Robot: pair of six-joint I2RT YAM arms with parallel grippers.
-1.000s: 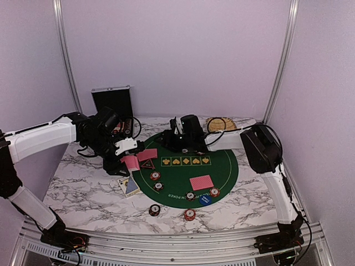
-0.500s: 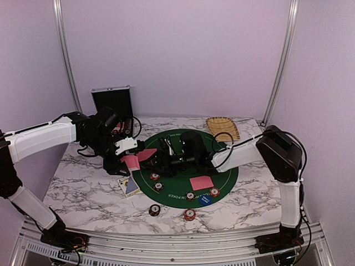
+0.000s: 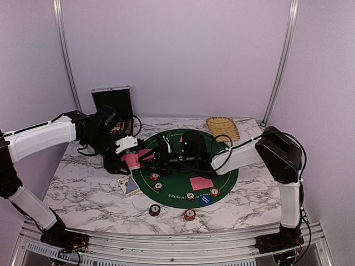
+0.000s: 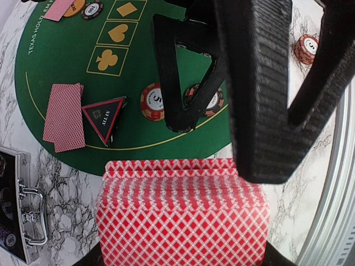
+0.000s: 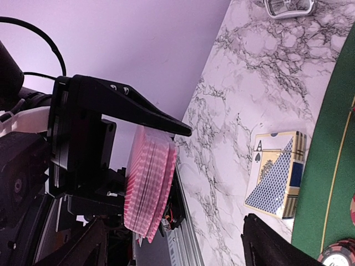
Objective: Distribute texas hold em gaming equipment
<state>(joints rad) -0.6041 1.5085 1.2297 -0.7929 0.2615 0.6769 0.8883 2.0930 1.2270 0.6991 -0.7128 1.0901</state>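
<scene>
A deck (image 4: 183,219) of red-backed cards is clamped in the jaws of the left gripper (image 3: 130,159). It is held above the marble worktop (image 3: 83,188), just off the left edge of the round green mat (image 3: 177,169). The right gripper (image 3: 159,158) is just beside the deck, jaws wide and empty. On the mat's left side lie 2 loose cards (image 4: 64,117), a black triangular marker (image 4: 104,117) just beside them, and 2 chips (image 4: 154,101). A blue disc (image 3: 205,199) sits at the mat's front edge. A card box (image 5: 277,174) lies on the worktop beside the mat. A silver case (image 3: 112,100) stands at the back left corner.
</scene>
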